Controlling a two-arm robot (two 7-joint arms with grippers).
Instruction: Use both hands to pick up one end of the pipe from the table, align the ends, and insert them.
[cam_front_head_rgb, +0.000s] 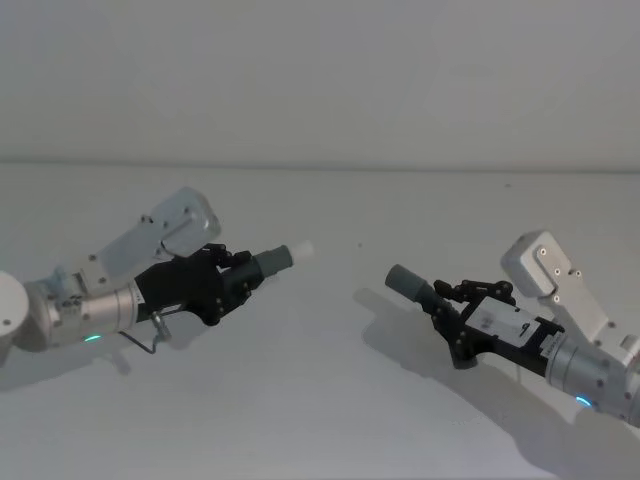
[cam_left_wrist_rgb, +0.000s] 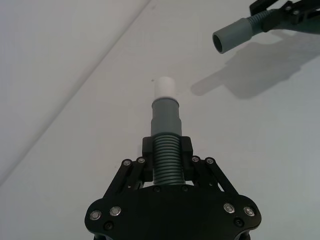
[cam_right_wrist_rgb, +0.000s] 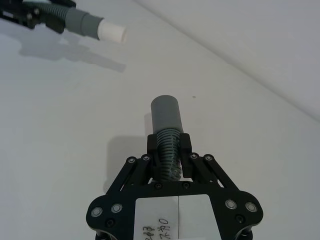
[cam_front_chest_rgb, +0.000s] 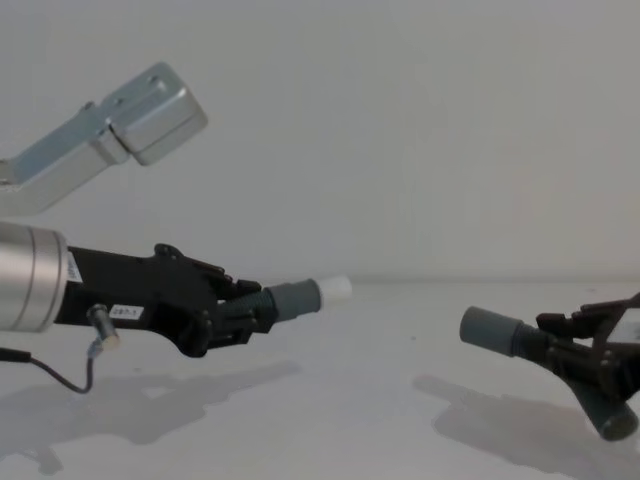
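Note:
My left gripper (cam_front_head_rgb: 237, 276) is shut on the ribbed part of the shorter pipe piece (cam_left_wrist_rgb: 167, 161), held above the table (cam_front_head_rgb: 310, 410). That piece's grey cuff (cam_front_head_rgb: 272, 260) and white tip (cam_front_head_rgb: 303, 248) point right. My right gripper (cam_front_head_rgb: 448, 303) is shut on the ribbed part of the longer pipe piece (cam_right_wrist_rgb: 168, 145), whose plain grey cuff (cam_front_head_rgb: 407, 282) points left and slightly up. The two ends face each other across an open gap and do not touch. In the chest view the white tip (cam_front_chest_rgb: 335, 289) sits higher than the plain cuff (cam_front_chest_rgb: 489, 330). The longer piece's far mouth (cam_front_chest_rgb: 615, 420) hangs below the right gripper (cam_front_chest_rgb: 575, 345).
A pale grey wall (cam_front_head_rgb: 320, 80) rises behind the table's far edge. Both arms cast shadows on the white surface beneath them. A thin cable (cam_front_head_rgb: 150, 340) loops under the left wrist.

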